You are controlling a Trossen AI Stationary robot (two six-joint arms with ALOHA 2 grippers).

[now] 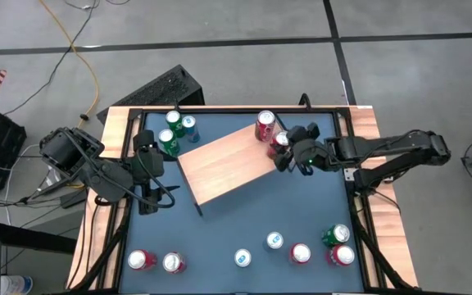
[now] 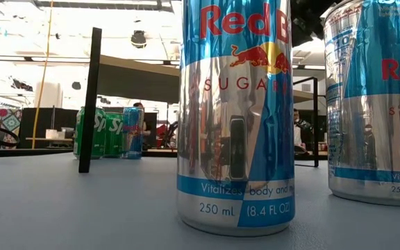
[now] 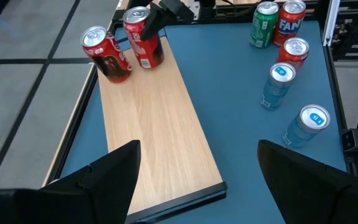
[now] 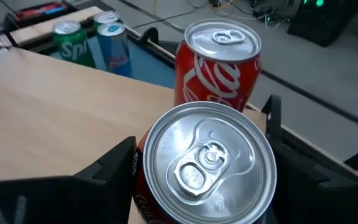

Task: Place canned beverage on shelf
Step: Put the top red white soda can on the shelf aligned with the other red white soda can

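The shelf (image 1: 228, 164), a light wood board on thin black legs, stands slantwise in the middle of the blue table. A red cola can (image 1: 265, 125) stands upright on the shelf's far right corner. My right gripper (image 1: 283, 151) is shut on a second red cola can (image 4: 204, 168) right beside it, over the same end of the shelf; both cans show in the left wrist view (image 3: 143, 37). My left gripper (image 1: 149, 182) is open and empty at the table's left side, near the shelf's left end (image 3: 166, 186). My right gripper pinches the second cola can's side wall, near its top (image 3: 149, 26), between its two fingers (image 4: 114, 165), one on each side. The fingers come slanting down from the table's right side. The can is upright, its base at the shelf's surface (image 3: 153, 62); whether it rests there I cannot tell.
Two green cans (image 1: 169, 141) and a blue can (image 1: 188, 125) stand at the far left. Several cans stand along the near edge, red ones (image 1: 142, 260) left, red and green ones (image 1: 338, 246) right. A blue-silver can (image 2: 235, 111) fills the low view, a shelf leg (image 2: 89, 97) behind.
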